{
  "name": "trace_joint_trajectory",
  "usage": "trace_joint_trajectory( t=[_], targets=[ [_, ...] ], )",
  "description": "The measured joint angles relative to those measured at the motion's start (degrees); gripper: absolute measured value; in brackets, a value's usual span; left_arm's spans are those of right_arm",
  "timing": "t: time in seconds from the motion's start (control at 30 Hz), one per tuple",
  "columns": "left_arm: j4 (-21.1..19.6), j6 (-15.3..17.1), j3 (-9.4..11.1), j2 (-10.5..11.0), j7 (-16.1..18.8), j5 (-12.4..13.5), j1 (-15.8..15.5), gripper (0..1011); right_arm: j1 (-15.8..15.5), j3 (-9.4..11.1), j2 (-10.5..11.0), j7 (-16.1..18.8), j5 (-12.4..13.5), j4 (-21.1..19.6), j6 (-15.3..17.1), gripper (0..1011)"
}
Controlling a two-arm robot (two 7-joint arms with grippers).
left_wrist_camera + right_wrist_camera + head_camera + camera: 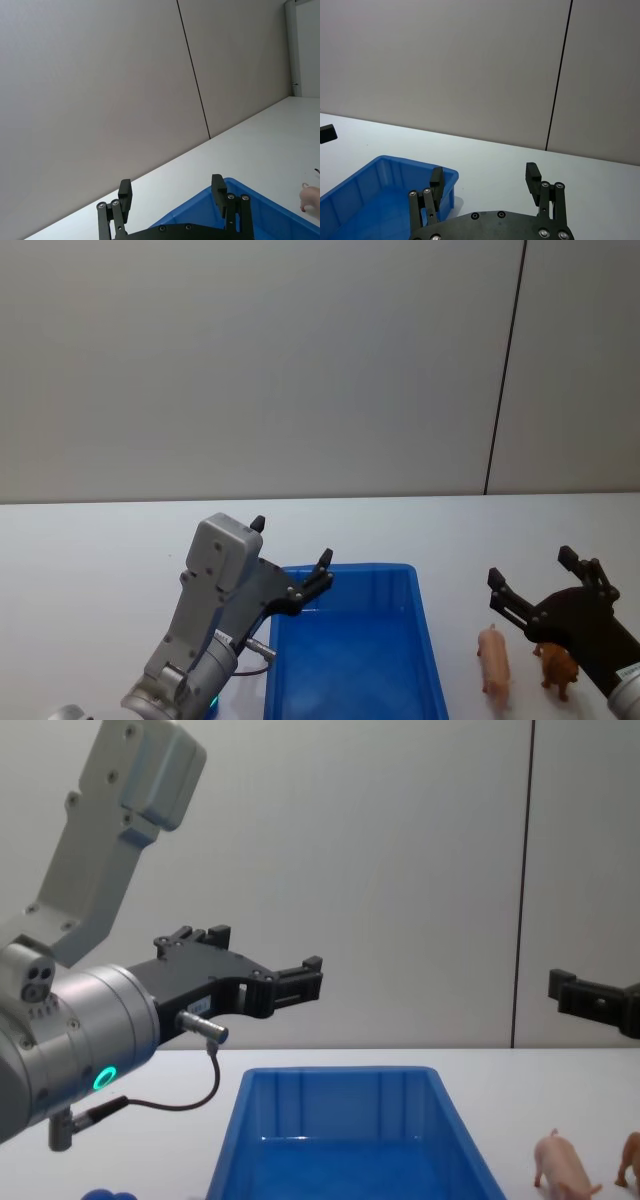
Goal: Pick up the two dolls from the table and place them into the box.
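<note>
The two dolls stand side by side on the white table [100, 540], right of the box: a pale pink pig [493, 660] [562, 1165] [311, 196] and a reddish-brown animal [558, 666] [630, 1160]. The box [345, 569] [340, 1073] [260, 200] [375, 167] is a blue bin with nothing visible inside. My left gripper [291, 541] [171, 187] [262, 960] hangs open and empty over the box's left rim. Raised just behind the dolls, my right gripper [530, 565] [484, 177] [590, 995] is also open and holds nothing.
A grey wall with a dark vertical seam [505, 370] closes off the table's far edge. White tabletop stretches behind and to the left of the box. A small blue object [105, 1195] peeks in at the chest view's lower left.
</note>
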Motion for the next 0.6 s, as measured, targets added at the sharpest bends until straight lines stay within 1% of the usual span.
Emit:
trace_joint_trajectory(
  t=[0.6],
  targets=[
    [0.0,0.0,0.0,0.0,0.0,0.0,0.0,1001,0.0,0.0,0.0,0.0,0.0,0.0,0.0,1001]
  ],
)
